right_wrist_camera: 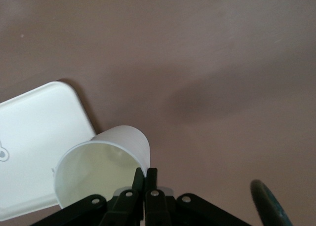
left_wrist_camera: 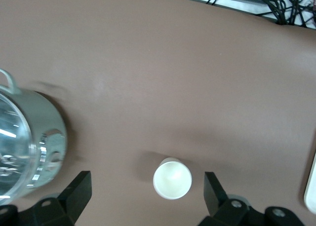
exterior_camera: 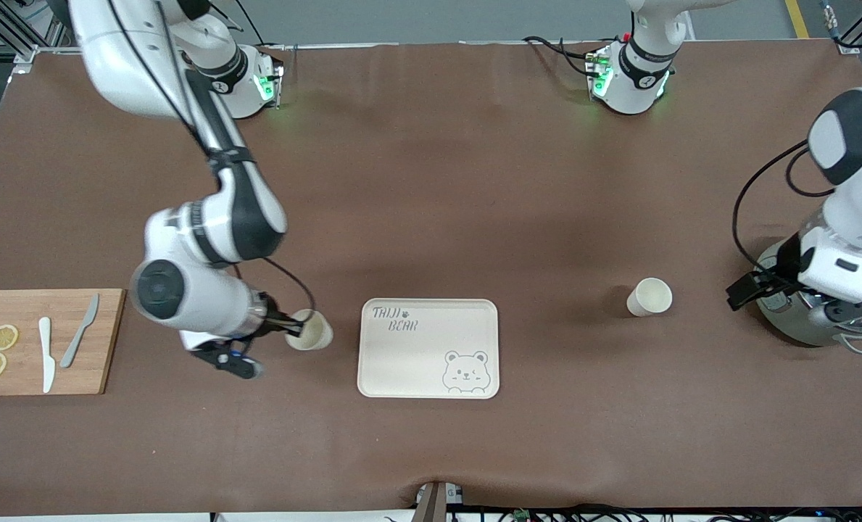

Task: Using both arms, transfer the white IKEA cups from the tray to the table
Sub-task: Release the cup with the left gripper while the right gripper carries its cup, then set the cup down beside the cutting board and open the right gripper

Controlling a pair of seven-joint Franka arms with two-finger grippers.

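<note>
One white cup (exterior_camera: 309, 330) is beside the cream bear tray (exterior_camera: 428, 348), toward the right arm's end of the table. My right gripper (exterior_camera: 291, 326) is shut on this cup's rim wall, one finger inside and one outside; the right wrist view shows the gripper (right_wrist_camera: 146, 174), the cup (right_wrist_camera: 101, 169) and a tray corner (right_wrist_camera: 34, 137). The other white cup (exterior_camera: 649, 296) stands upright on the table toward the left arm's end. My left gripper (exterior_camera: 746, 290) is open and empty in the air, over the table between that cup (left_wrist_camera: 172, 178) and a steel pot.
A steel pot (exterior_camera: 807, 319) stands at the left arm's end of the table and also shows in the left wrist view (left_wrist_camera: 24, 152). A wooden cutting board (exterior_camera: 43, 341) at the right arm's end holds two lemon slices and two knives.
</note>
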